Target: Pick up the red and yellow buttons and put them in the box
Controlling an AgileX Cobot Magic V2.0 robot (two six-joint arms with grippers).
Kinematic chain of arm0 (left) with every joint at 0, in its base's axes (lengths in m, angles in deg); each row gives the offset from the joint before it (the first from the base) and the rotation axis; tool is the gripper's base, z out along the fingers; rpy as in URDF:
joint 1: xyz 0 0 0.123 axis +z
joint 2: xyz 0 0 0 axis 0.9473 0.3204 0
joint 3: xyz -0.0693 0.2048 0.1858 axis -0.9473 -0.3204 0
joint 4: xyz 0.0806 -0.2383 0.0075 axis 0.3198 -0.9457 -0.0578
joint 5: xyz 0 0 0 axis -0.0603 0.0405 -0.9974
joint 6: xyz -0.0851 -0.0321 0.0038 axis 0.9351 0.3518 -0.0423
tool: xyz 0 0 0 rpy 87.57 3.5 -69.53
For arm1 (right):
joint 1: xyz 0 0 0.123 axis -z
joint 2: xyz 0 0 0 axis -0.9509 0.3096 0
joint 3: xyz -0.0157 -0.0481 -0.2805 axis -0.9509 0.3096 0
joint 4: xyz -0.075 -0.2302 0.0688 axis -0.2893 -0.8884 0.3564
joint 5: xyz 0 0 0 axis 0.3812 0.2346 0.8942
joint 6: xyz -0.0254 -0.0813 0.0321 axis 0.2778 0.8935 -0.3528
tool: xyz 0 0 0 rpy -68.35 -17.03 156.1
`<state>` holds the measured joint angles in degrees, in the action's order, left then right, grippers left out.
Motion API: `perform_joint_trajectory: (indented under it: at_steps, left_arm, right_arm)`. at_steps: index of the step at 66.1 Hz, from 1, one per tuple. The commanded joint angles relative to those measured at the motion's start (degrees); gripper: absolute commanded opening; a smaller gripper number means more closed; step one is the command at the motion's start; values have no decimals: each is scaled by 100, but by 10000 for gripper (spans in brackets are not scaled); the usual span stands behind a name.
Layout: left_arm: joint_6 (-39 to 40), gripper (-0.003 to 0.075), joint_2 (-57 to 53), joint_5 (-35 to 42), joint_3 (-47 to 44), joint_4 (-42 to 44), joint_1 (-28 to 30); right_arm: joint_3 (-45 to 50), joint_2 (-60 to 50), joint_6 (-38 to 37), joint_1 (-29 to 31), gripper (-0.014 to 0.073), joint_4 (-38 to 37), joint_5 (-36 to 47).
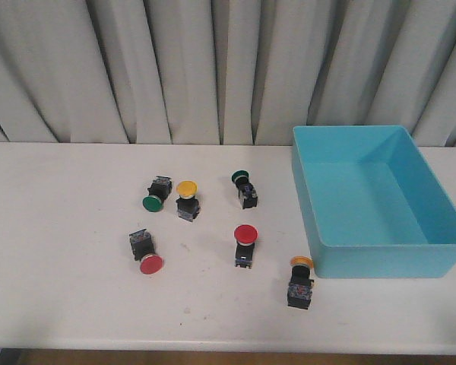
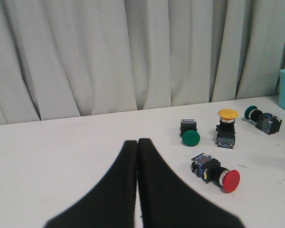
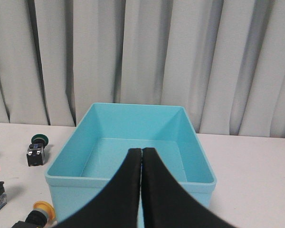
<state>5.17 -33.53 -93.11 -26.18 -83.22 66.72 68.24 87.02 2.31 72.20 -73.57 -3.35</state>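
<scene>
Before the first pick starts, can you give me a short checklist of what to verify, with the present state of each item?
1. Box has nothing in it: ok, its floor is bare in the front and right wrist views.
2. All targets visible on the table: ok, red button, red button, yellow button, yellow button.
3. Green buttons stand apart from the targets: not ok, one sits close beside a yellow one.
4. Left end effector open for a grasp: not ok, shut, holding nothing.
5. Right end effector open: not ok, shut, holding nothing.
</scene>
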Motion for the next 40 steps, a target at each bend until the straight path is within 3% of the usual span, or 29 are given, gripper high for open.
perform_joint_trajectory:
  at_steps: [1, 40]
  left_arm:
    - [52, -6, -72, 428, -265, -9, 13]
    - [52, -6, -72, 568, -261, -9, 13]
  right_arm:
    - [40, -73, -5, 18, -3, -60, 392]
    - [40, -73, -5, 18, -3, -60, 392]
